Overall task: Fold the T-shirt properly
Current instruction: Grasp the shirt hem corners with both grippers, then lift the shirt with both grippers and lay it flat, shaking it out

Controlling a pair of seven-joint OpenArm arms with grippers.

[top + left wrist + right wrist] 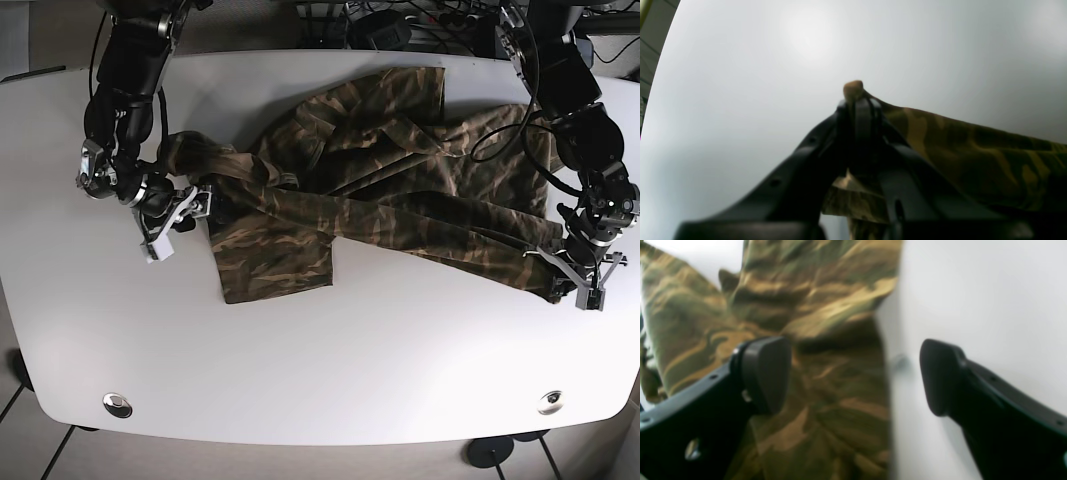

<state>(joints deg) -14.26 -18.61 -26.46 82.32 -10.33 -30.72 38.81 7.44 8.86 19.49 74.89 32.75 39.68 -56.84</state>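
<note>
A camouflage T-shirt point(380, 190) lies crumpled and partly spread across the white table point(350, 370). My left gripper point(858, 100) is shut on a pinch of the shirt point(973, 150), and a nub of fabric sticks out past the tips. In the base view it point(563, 277) holds the shirt's right-hand end well above the table. My right gripper point(853, 376) is open. One finger point(766, 373) is over the shirt point(826, 413) and the other is over bare table. In the base view it point(178, 218) is at the shirt's left edge.
Cables and dark equipment point(400, 20) crowd the table's far edge. Two round metal fittings point(117, 403) point(548, 401) sit near the front corners. The table's front edge curves, with floor below it.
</note>
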